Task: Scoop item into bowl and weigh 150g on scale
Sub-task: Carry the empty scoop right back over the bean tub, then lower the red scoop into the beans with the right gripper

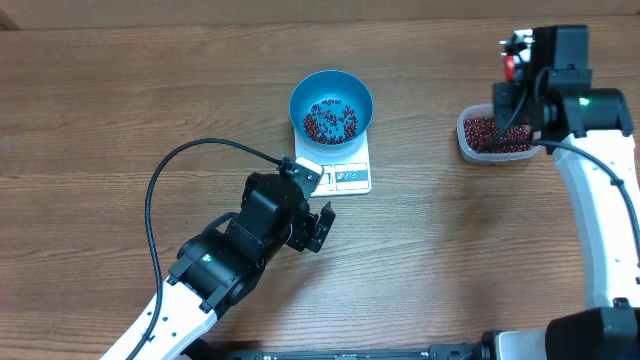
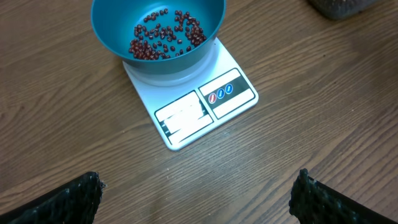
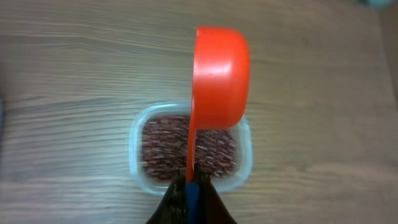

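1. My left gripper (image 2: pixel 196 200) has its fingers spread wide and holds nothing. It hovers over the table just short of the scale's display edge.
2. My right gripper (image 3: pixel 192 188) is clamped tight on the handle of the orange-red scoop (image 3: pixel 219 79).
3. The scoop is turned on its side above the clear tub (image 3: pixel 133 144). I can't tell what's in it.
4. The tub holds most of the beans (image 3: pixel 160 147) and sits well apart from the scale, on my right side.
5. The blue bowl (image 1: pixel 300 104) stands on the white scale (image 1: pixel 349 178) with a thin layer of beans in the bottom.
6. The scale display is unreadable.
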